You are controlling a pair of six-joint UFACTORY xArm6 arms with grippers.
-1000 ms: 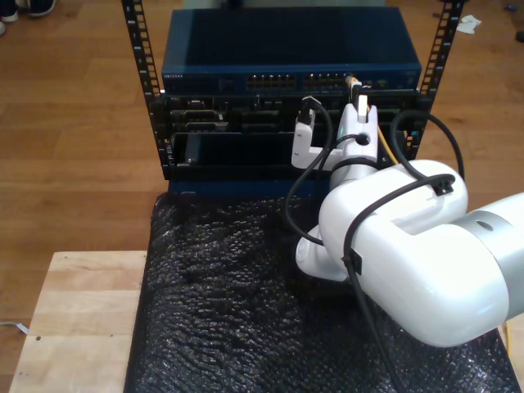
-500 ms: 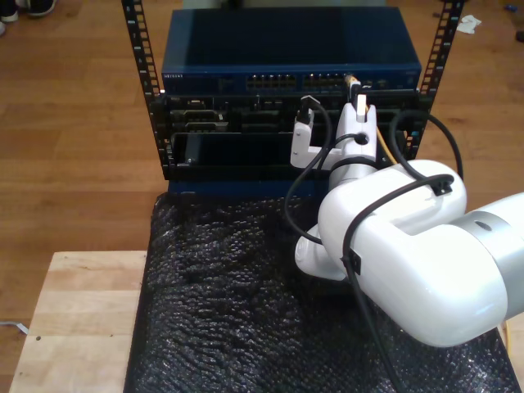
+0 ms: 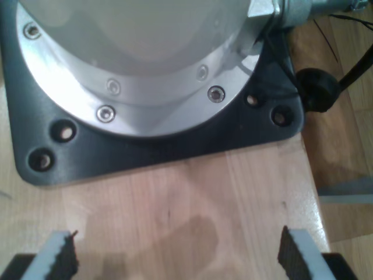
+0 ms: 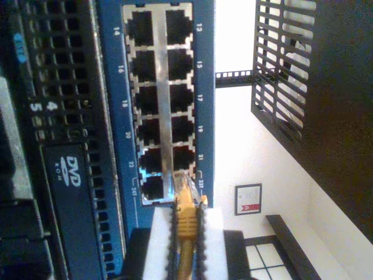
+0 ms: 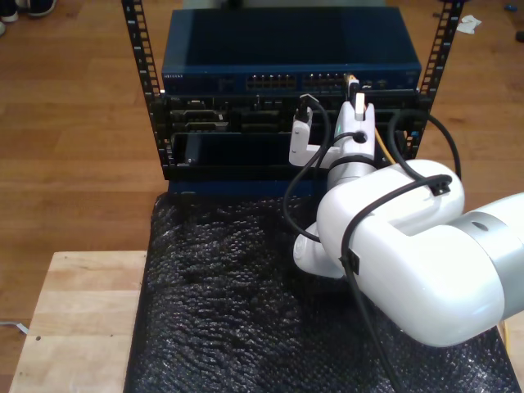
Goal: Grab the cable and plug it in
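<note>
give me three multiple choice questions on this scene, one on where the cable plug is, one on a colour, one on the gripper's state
1. Where is the cable plug?
A. at the blue switch's port block
B. on the black mat
C. on the wooden table

2. What colour is the cable?
A. grey
B. yellow-orange
C. green

3. What state is my second gripper in?
A. open, holding nothing
B. shut on the cable
C. shut on a screwdriver

Answers: 1 A, the plug tip is at the numbered ports; 2 B, seen in the second wrist view; 3 B, the pads pinch the cable.

Yellow-orange cable (image 4: pixel 185 219), blue switch (image 5: pixel 291 51), black bubble-textured mat (image 5: pixel 229 311), pale wooden table (image 5: pixel 74 315).
</note>
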